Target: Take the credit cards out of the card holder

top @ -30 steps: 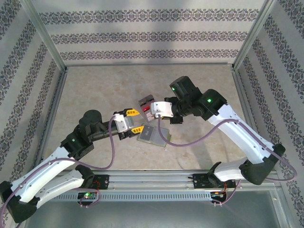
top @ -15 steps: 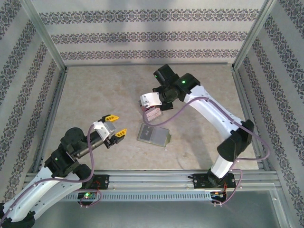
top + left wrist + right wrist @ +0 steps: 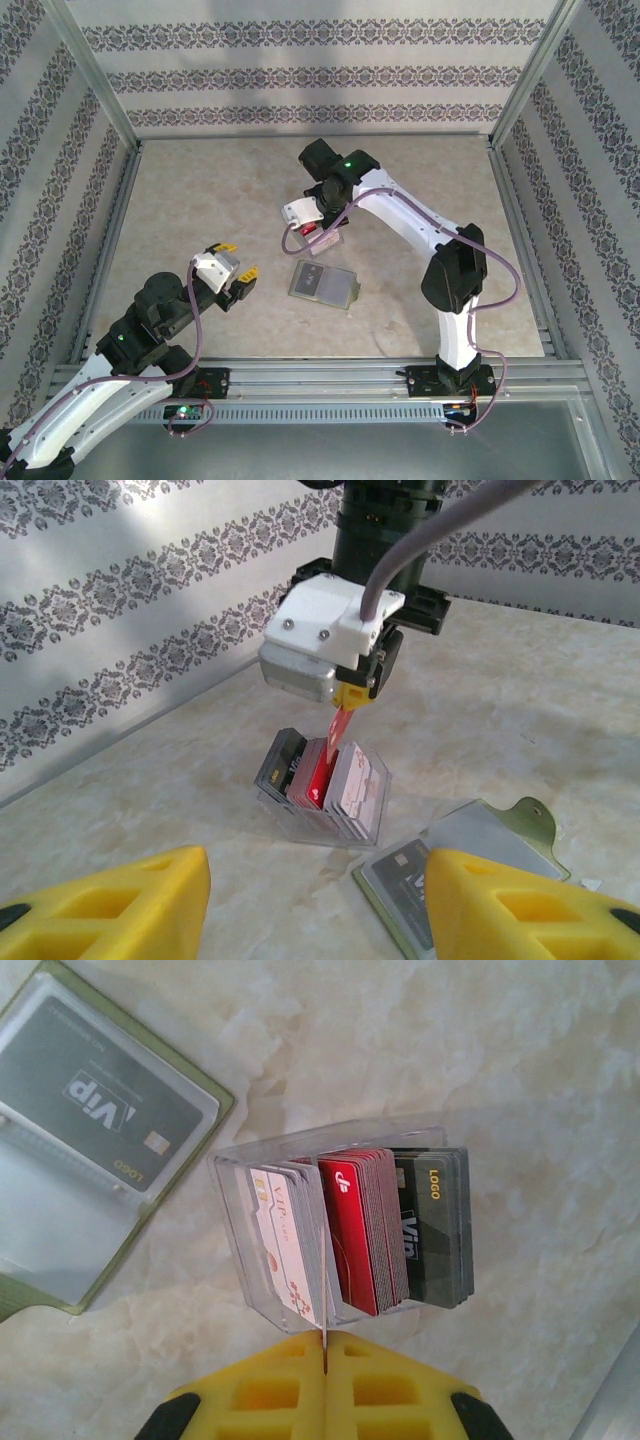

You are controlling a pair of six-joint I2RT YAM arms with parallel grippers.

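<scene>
The olive-green card holder (image 3: 322, 283) lies open and flat on the table, with a dark grey credit card (image 3: 110, 1110) still in its clear sleeve. My right gripper (image 3: 312, 228) is shut on a red credit card (image 3: 338, 735), held on edge and pointing down. The card's lower edge is in a clear card rack (image 3: 320, 243), between the white stack (image 3: 285, 1245) and the red stack (image 3: 360, 1230). My left gripper (image 3: 232, 265) hangs open and holds nothing, to the left of the card holder (image 3: 480, 840) and clear of it.
The clear rack (image 3: 325, 790) stands just beyond the card holder and holds dark grey, red and white stacks of cards. Metal frame rails and patterned walls enclose the table on three sides. The right arm reaches over the table's right half.
My right gripper has carried the red card left and down onto the rack. My left arm has drawn back from the card holder toward the near left, its jaws still open.
</scene>
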